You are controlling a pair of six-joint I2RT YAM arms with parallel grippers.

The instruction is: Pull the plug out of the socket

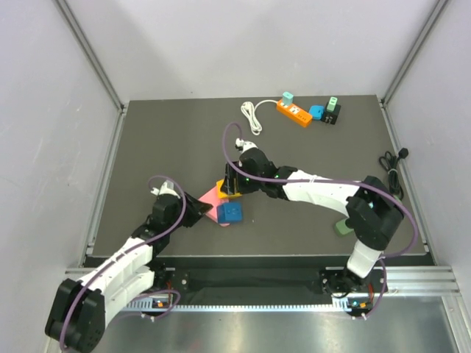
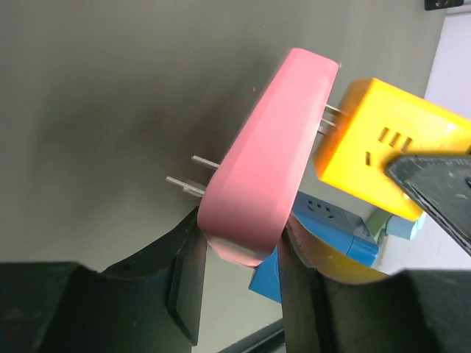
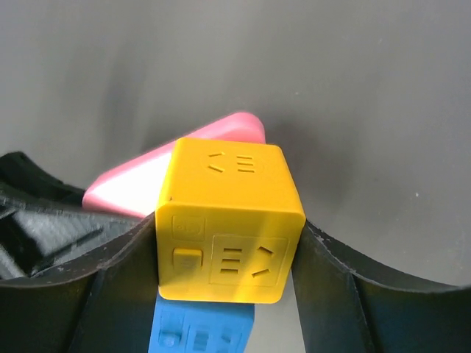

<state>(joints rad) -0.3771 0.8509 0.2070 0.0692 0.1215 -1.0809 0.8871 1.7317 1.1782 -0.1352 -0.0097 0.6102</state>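
Observation:
The pink socket (image 2: 272,154) is clamped at its lower end by my left gripper (image 2: 241,246), which is shut on it. The yellow cube plug's metal pins run into it, with a short bare length of pin showing in a gap between the two. My right gripper (image 3: 224,250) is shut on the yellow plug (image 3: 228,220), one finger on each side. In the top view the pink socket (image 1: 210,197) and yellow plug (image 1: 223,187) sit together mid-table, between my left gripper (image 1: 200,209) and right gripper (image 1: 229,184).
A blue cube socket (image 1: 229,213) lies just below the held pair. An orange power strip (image 1: 294,112) with a white cable (image 1: 252,118) and blue and black adapters (image 1: 327,112) lies at the back. A black cable (image 1: 392,165) and a green object (image 1: 342,226) are on the right.

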